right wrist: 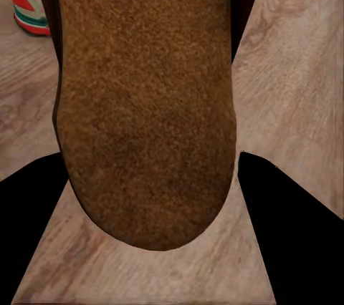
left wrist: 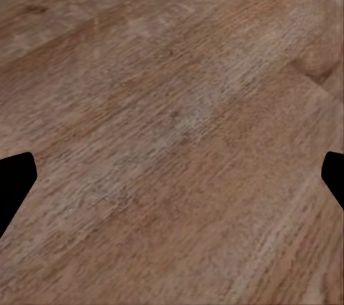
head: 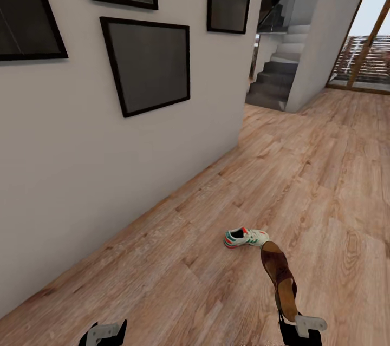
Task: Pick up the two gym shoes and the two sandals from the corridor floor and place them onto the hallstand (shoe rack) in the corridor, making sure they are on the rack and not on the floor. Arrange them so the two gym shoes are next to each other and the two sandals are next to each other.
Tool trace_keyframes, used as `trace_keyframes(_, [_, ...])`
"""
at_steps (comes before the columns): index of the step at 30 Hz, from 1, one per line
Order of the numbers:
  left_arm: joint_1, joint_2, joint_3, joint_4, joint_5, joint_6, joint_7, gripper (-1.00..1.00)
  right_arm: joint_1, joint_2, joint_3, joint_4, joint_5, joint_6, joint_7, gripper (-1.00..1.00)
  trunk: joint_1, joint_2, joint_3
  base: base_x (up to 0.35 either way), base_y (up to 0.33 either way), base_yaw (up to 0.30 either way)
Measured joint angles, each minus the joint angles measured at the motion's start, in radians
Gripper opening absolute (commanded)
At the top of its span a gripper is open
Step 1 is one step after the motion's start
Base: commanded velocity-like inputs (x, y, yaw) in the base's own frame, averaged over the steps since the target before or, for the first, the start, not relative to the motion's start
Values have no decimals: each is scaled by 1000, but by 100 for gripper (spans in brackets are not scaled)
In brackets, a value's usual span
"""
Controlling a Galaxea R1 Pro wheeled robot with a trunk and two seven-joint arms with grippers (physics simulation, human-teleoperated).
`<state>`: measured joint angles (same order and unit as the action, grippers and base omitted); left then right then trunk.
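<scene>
Your right claw (head: 295, 324) is pinching a sandal (head: 279, 278) by its heel, held above the floor (head: 325, 183); your left claw (left wrist: 172, 176) hangs spread and empty. One gym shoe (head: 246, 237) lies ahead. Next, find the rack and carry the sandal there.

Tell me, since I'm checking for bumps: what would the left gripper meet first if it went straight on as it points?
Most likely the bare corridor floor: the left gripper is open and points at wood planks, with nothing between, though the depth is unclear.
</scene>
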<state>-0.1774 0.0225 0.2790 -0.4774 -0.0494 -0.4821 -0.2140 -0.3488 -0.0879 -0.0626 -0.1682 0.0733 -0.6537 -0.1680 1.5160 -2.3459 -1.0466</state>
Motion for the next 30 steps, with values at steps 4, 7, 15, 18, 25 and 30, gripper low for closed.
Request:
trace_keyframes(4, [0, 0, -4, 0, -1, 0, 0, 100, 0, 0, -1, 0, 0, 0, 0, -100, 0, 0, 2, 0, 127, -284])
trace_keyframes(7, [0, 0, -4, -1, 0, 0, 0, 100, 0, 0, 0, 0, 0, 0, 0, -100, 0, 0, 4, 0, 251, -284])
trace_keyframes(15, [0, 0, -2, 0, 1, 0, 0, 100, 0, 0, 0, 0, 0, 0, 0, -100, 0, 0, 8, 0, 158, -285])
trace_keyframes(18, [0, 0, -1, 0, 1, 0, 0, 100, 0, 0, 0, 0, 0, 0, 0, -100, 0, 0, 10, 0, 24, -285])
trace_keyframes(25, [0, 0, 1, 0, 1, 0, 0, 100, 0, 0, 0, 0, 0, 0, 0, -100, 0, 0, 14, 0, 5, -286])
trace_keyframes(30, [0, 1, 1, 0, 1, -1, 0, 100, 0, 0, 0, 0, 0, 0, 0, -100, 0, 0, 15, 0, 0, -290])
